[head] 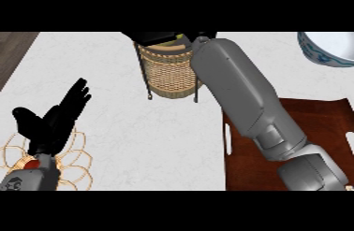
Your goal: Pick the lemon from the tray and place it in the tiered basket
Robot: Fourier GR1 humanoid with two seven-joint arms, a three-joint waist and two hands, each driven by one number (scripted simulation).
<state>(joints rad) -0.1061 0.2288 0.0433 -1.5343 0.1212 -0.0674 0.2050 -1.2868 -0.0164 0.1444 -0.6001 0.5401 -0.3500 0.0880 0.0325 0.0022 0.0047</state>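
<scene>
Head view, looking steeply down on a pale marbled counter [159,141], and the right arm is stretched long across the middle of the scene, its grey forearm running from the lower right corner up toward the top edge. Up there the right hand [162,37] sits directly over the tiered basket [169,71], black fingers curled down over something yellow-green, and that sliver of colour peeking out beside them is the lemon [181,37] (only a small patch of it shows, the hand hides the rest). So the lemon is in the hand's grasp, right at the basket's top tier, and whether it touches the wicker cannot be told from here. The basket itself is woven tan cane on a thin dark wire frame, standing near the counter's far edge. Over on the right lies the dark reddish-brown tray [325,118], half covered by the forearm passing above it. A white bowl [328,50] with blue pattern sits in the upper right corner. Down at the left, the left hand [52,125] rests with fingers straight and spread, pointing up, above a light wire-looped holder [76,171] at the counter's near-left edge.
</scene>
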